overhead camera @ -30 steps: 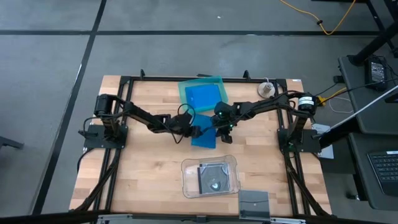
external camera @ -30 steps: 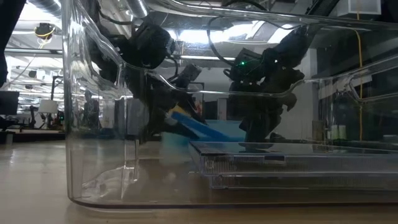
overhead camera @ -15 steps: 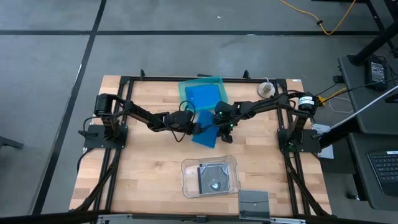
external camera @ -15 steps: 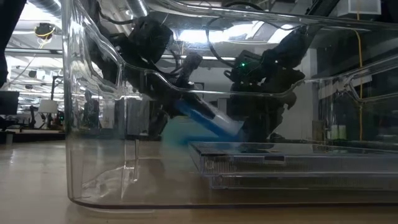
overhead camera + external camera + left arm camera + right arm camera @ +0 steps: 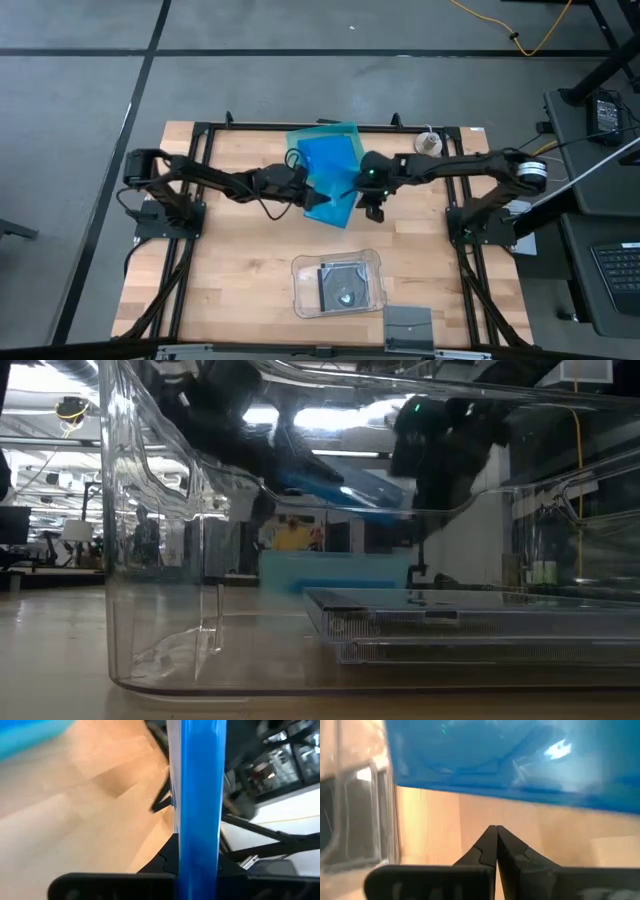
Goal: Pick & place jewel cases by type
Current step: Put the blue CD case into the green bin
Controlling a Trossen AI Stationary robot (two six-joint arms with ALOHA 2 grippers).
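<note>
grey floor surrounds a wooden table (image 5: 220, 270) framed by black rails, and a bright workshop is seen blurred behind it in the low view. near the table's middle, the left gripper (image 5: 306, 190) is closed on one edge of a blue jewel case (image 5: 333, 185), which is held tilted in the air; in the left wrist view the case (image 5: 198, 795) is seen edge-on, clamped between the fingers. in the low view the same case (image 5: 340, 485) is seen lifted well above the table, slanting down toward the picture's right. partly under the raised case, at the table's far side, a teal translucent tray (image 5: 310, 138) is found; another blue case lies in it. the right gripper (image 5: 372, 205) is placed just beside the case's other edge, and its fingers (image 5: 487, 847) are shut tight together with nothing between them, the blue case (image 5: 510, 755) showing ahead of them. nearer the front edge, a clear rounded tray (image 5: 303, 275) holds dark square jewel cases (image 5: 343, 286) with a disc showing on top; their stacked edges (image 5: 440, 625) are seen through the tray's wall in the low view. another dark grey case (image 5: 408, 325) is laid at the front edge.
</note>
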